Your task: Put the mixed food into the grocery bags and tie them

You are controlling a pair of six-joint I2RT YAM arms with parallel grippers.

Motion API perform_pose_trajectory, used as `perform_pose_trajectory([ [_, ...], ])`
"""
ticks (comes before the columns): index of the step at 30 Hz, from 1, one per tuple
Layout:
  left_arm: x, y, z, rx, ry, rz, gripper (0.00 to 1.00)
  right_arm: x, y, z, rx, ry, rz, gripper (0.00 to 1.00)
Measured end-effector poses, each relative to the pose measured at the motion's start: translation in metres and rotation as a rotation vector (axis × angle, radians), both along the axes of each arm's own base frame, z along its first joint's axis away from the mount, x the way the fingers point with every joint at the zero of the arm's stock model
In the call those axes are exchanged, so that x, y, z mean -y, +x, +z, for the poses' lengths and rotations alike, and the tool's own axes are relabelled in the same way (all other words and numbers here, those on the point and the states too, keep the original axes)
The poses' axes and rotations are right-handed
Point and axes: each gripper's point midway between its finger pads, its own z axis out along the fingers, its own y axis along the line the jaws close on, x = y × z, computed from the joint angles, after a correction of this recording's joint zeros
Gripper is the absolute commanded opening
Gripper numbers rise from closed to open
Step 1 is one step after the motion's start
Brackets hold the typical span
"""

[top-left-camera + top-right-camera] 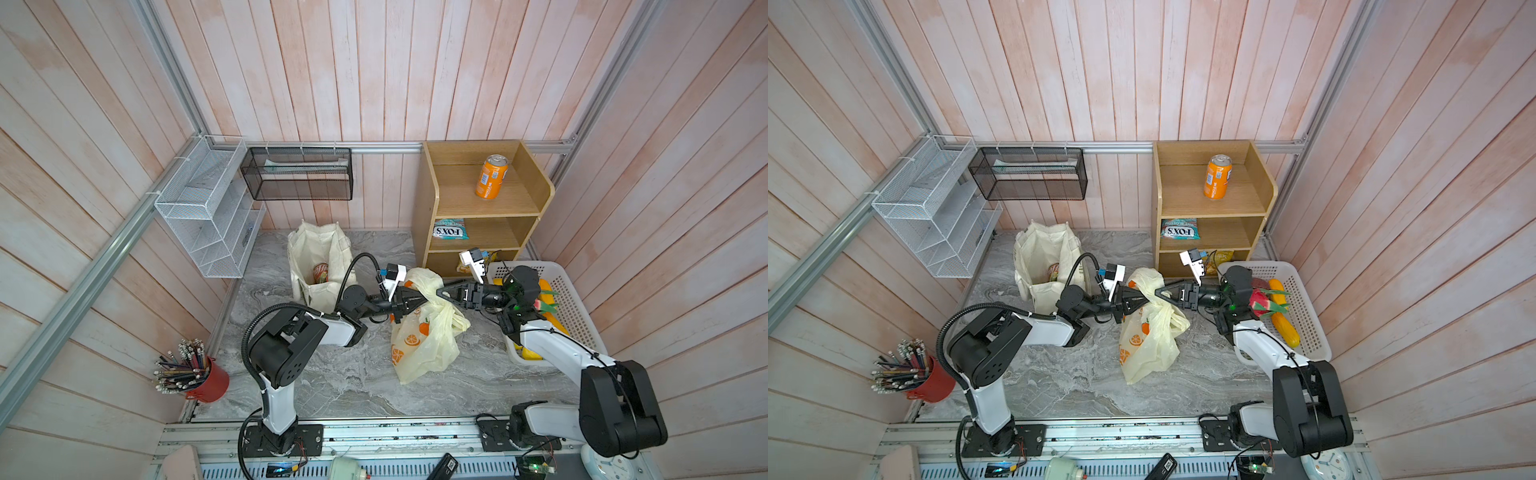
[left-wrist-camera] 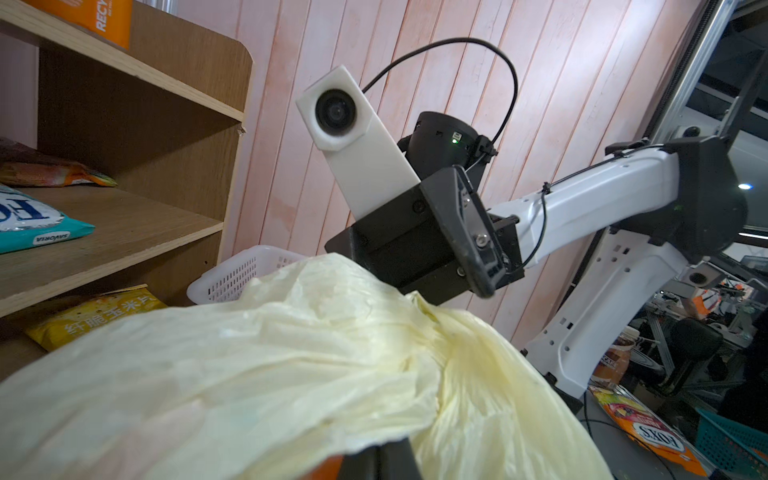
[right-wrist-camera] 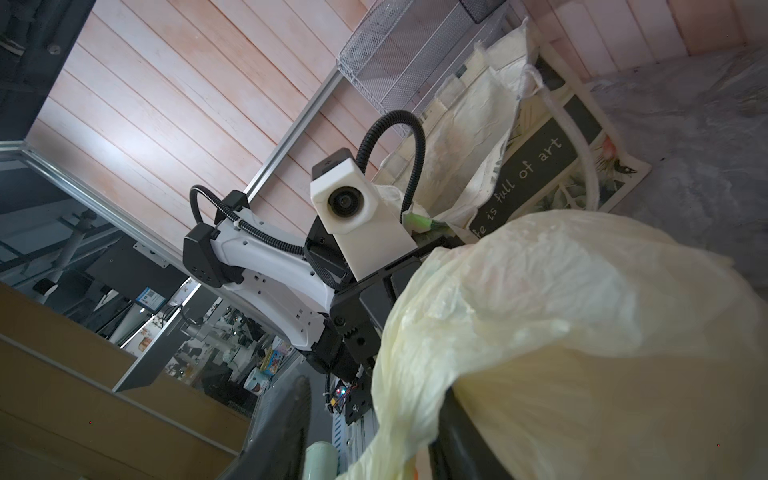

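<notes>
In both top views the cream plastic grocery bag (image 1: 424, 345) (image 1: 1150, 345), printed with orange fruits, lies mid-table with its handles gathered up. My left gripper (image 1: 430, 296) (image 1: 1148, 298) (image 2: 380, 457) is shut on the gathered plastic. My right gripper (image 1: 440, 291) (image 1: 1160, 292) (image 3: 374, 419) faces it tip to tip and is open, with a strip of the bag hanging between its fingers. The canvas tote (image 1: 316, 249) (image 1: 1038, 249) stands upright behind, with a can (image 1: 320, 272) inside. Yellow and red toy fruits (image 1: 1285, 328) lie in the white basket (image 1: 1304, 299).
A wooden shelf unit (image 1: 536, 183) at the back right holds an orange can (image 1: 491, 176), a teal snack packet (image 1: 451, 229) and a yellow packet (image 2: 95, 316). White wire rack (image 1: 208, 208) and black mesh basket (image 1: 299, 174) hang on the wall. A red pencil cup (image 1: 208, 380) stands front left.
</notes>
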Motion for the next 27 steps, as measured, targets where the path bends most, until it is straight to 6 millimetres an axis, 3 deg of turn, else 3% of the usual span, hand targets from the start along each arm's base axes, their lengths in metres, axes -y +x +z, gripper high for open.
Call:
perform_pose_trajectory([
  [10,-0.006,0.004,0.002,-0.016,-0.008,0.04,0.0,0.009,0.009,-0.001,-0.003,-0.028,-0.095,0.48],
  [21,-0.01,0.01,0.004,-0.018,-0.01,0.101,0.0,0.046,0.013,0.032,0.087,-0.081,-0.42,0.51],
  [27,-0.01,0.015,0.001,-0.031,0.0,0.127,0.0,0.065,0.007,0.016,0.034,-0.182,-0.57,0.51],
])
